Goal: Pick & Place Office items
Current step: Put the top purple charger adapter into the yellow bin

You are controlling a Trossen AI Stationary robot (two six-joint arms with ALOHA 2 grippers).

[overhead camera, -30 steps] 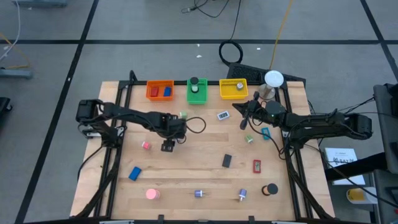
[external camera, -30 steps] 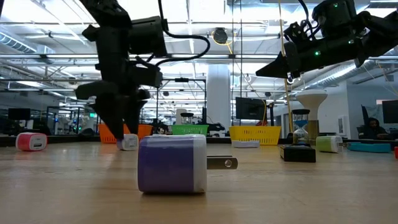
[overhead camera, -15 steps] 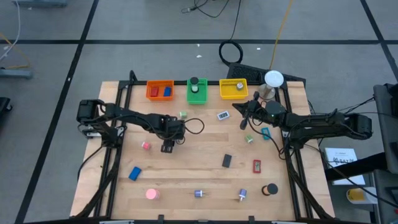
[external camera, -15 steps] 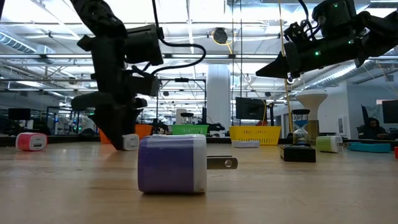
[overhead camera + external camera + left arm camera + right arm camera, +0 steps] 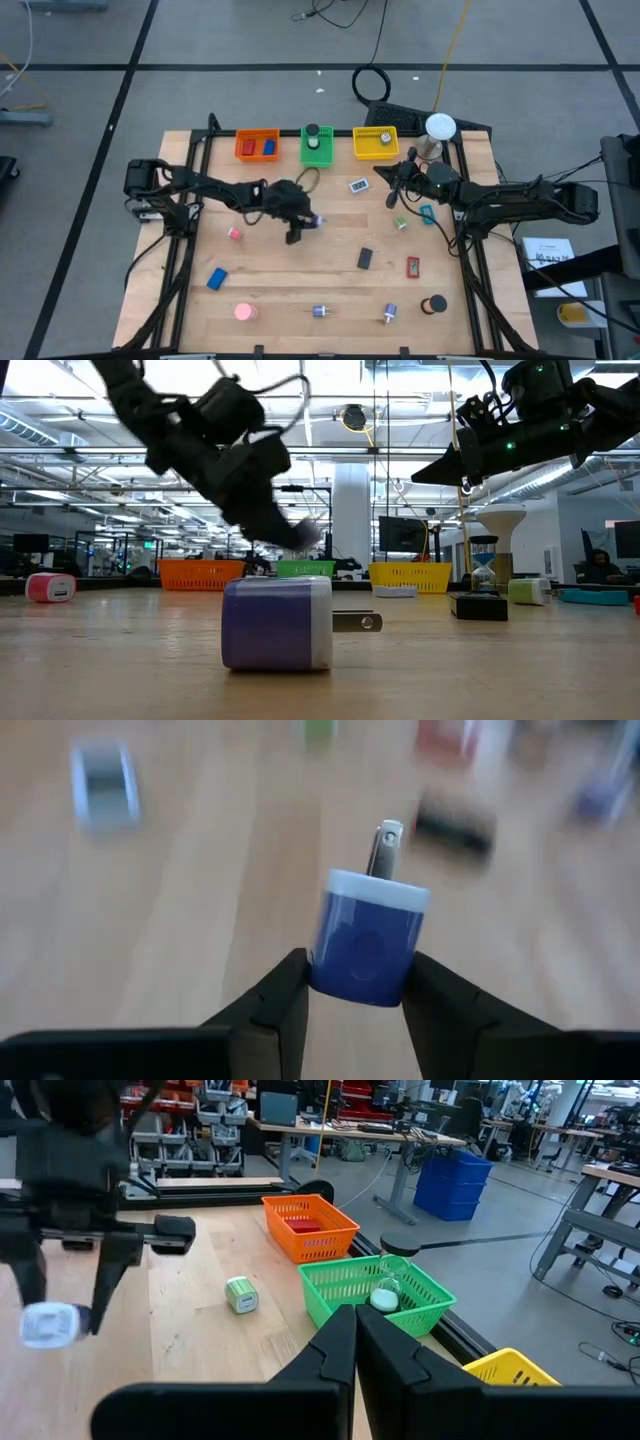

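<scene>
Left gripper (image 5: 305, 224) swung off the table toward the middle and now carries a blue plug adapter (image 5: 367, 938), clamped between its fingers (image 5: 268, 1010); overhead barely shows it. Right gripper (image 5: 391, 186) hovers, fingers together, near the yellow bin (image 5: 375, 143).

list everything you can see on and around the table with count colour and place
bins: three, orange, green, yellow, in a row at the far edge
stand: one, white dome, far right corner
charger: one, blue and white, held in the left gripper above the table's middle
purple chargers: two, near edge, middle and right of middle
pink pieces: two, left half
blue block: one, near left
black block: one, right of centre
red piece: one, right side
black round piece: one, near right corner
left gripper: shut on the charger
right gripper: shut, raised near the yellow bin
</scene>
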